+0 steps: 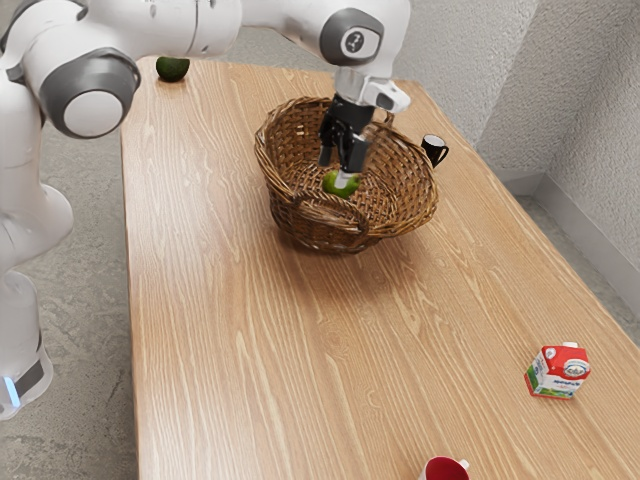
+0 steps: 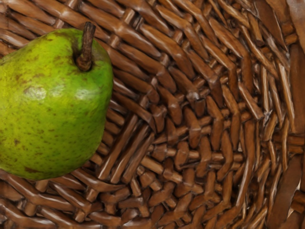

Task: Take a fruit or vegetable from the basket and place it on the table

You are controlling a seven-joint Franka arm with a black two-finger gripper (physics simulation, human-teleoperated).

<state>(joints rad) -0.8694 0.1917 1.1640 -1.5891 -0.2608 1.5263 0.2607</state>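
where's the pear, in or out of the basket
In: the pear sits inside the basket, with woven wicker around it in both views.

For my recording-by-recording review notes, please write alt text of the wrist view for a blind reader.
A smooth green pear with brown specks and a short brown stem, partly cut off by the picture's edge, lies in a brown woven wicker basket.

On the exterior view's clock face, the basket (image 1: pixel 290 212) walls ring the tool (image 1: pixel 338 170), blocking sideways passage; its mouth opens upward. A handle (image 1: pixel 334 208) arches at 6 o'clock. Broad tabletop (image 1: pixel 240 340) from 6 to 9 o'clock of the basket leaves room. Obstacles around it: black mug (image 1: pixel 432 151), 2; carton (image 1: pixel 557 372), between 4 and 5; red mug (image 1: pixel 445 470), 5.
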